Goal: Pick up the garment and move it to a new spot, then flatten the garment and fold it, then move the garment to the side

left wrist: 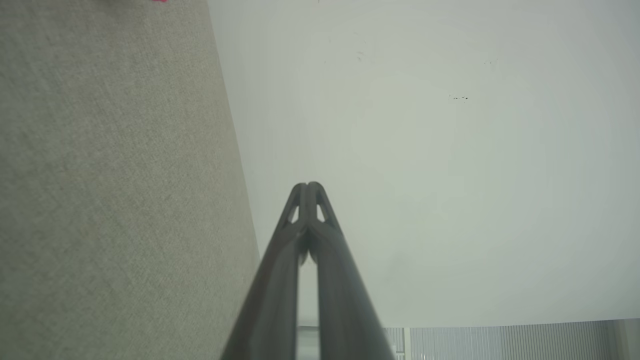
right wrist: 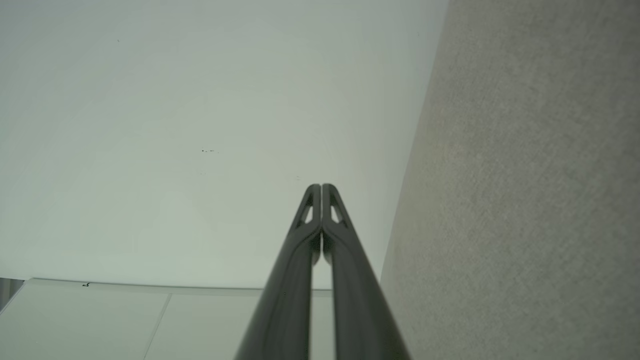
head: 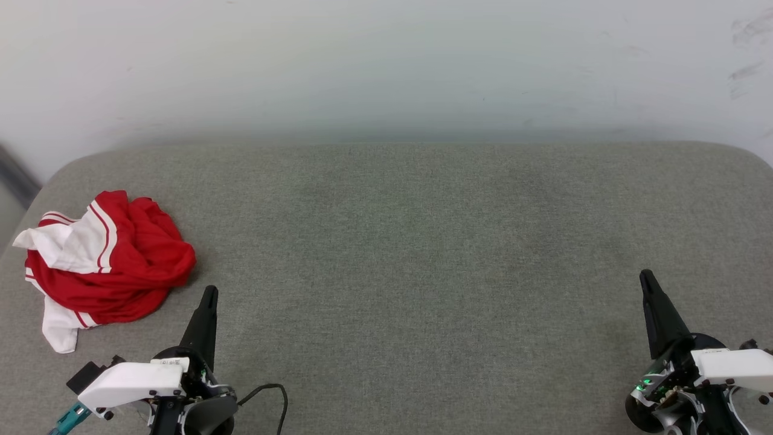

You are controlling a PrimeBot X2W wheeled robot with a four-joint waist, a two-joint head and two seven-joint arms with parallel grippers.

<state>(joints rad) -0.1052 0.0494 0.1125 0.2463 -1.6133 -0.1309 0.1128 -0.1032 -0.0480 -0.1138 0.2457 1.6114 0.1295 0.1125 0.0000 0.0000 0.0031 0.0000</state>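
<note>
1. Near edge, head view. The left gripper (head: 209, 293) stands at the lower left and the right gripper (head: 647, 279) at the lower right. Each has a white wrist housing, with its dark fingers pointing away from the robot. Both claws are clenched on nothing. In each wrist view the two fingers (left wrist: 280, 280) meet at the tips, with a thin slot between them lower down. A black cable (head: 275, 391) loops beside the left wrist, and a teal connector (head: 66, 417) shows at its outer side. A green light (head: 645, 382) glows on the right wrist.

2. Work surface. The surface (head: 423, 260) is a flat pad of grey-green woven fabric with rounded far corners. Both grippers are over its near part. Neither touches it.

3. Task item. The garment (head: 115, 260) lies bunched in a heap on the left part of the surface, near the left edge. It is just beyond the left gripper and outward of it, apart from the fingertips. The cloth is red. A white sleeve with red stripe trim lies on top, and a second white portion trails toward the near side.

4. Room. A pale off-white wall (head: 386, 66) rises directly behind the far edge of the surface. Faint dark scuff marks (head: 746, 72) show at its upper right. The left wrist view shows a pale ribbed panel (left wrist: 500, 340) past the wall.
</note>
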